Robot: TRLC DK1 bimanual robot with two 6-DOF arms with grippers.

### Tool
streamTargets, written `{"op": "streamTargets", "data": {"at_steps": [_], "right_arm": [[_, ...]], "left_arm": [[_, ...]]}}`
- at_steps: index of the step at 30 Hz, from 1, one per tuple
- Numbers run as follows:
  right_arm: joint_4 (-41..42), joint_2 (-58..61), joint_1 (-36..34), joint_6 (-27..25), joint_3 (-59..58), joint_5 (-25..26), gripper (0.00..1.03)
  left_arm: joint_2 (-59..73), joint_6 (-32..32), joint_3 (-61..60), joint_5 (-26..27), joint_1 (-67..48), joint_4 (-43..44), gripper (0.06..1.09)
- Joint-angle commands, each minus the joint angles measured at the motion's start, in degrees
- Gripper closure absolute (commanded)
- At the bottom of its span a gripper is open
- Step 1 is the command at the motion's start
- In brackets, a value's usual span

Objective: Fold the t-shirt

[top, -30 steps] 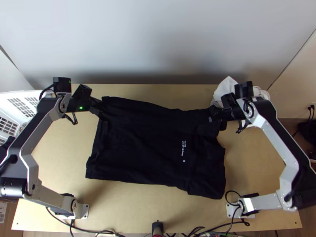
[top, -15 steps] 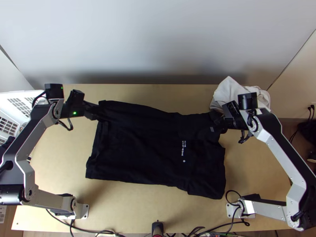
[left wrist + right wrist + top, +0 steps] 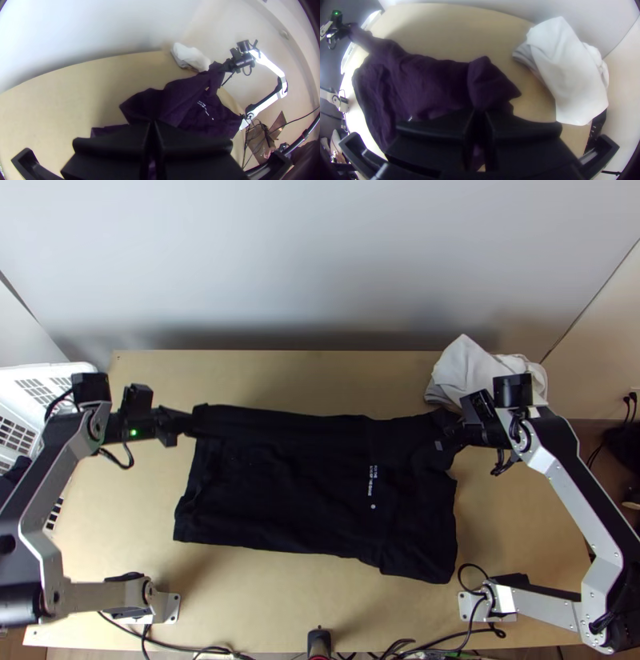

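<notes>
The black t-shirt [image 3: 296,492] lies lengthwise across the table, small white print near its right part, its far edge lifted between the grippers. At its far left corner my left gripper [image 3: 186,422] is shut on the cloth; in the left wrist view the fingers of the left gripper [image 3: 152,125] are closed over the dark shirt [image 3: 186,100]. My right gripper [image 3: 452,432] pinches the far right end near a sleeve. In the right wrist view the right gripper [image 3: 480,115] is shut on the shirt [image 3: 430,83], a flap of cloth standing beyond its fingertips.
A crumpled white cloth [image 3: 480,372] lies at the table's back right corner, right behind the right gripper. A white slatted basket [image 3: 32,400] stands off the left edge. Cables [image 3: 264,652] run along the near edge of the wooden table [image 3: 264,596].
Both grippers have come toward the near edge, the left also outward to the left and the right slightly to the right. The shirt's far edge came nearer with them, while its near edge stayed.
</notes>
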Motion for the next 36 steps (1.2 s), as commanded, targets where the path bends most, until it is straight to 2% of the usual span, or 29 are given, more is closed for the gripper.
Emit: {"op": "streamTargets", "data": {"at_steps": [1, 6, 14, 19, 25, 36], "right_arm": [[0.0, 0.0, -0.8, -0.3, -1.4, 0.1, 1.0], [0.0, -0.2, 1.1, -1.5, -3.6, 0.1, 1.0], [-2.5, -0.9, 4.6, -2.1, -7.3, 0.0, 1.0], [-3.5, -0.7, 6.7, -2.0, -9.5, 0.0, 1.0], [-3.4, 2.0, 6.6, -1.9, -10.9, 0.0, 1.0], [-3.9, 8.5, 2.4, -2.2, -13.0, 0.1, 1.0]], "left_arm": [[-9.5, 2.0, -5.7, 0.6, -2.3, -3.2, 1.05], [-12.5, 5.7, -8.3, 0.2, -5.3, -7.4, 1.05], [-12.8, 8.8, -11.6, -1.2, -7.0, -8.4, 1.05], [-10.5, 12.2, -13.5, -4.2, -7.3, -8.4, 1.05], [-2.3, 20.1, -15.9, -8.6, -6.7, -10.3, 1.05], [6.9, 23.7, -16.2, -13.9, -6.7, -10.4, 1.05]]}}
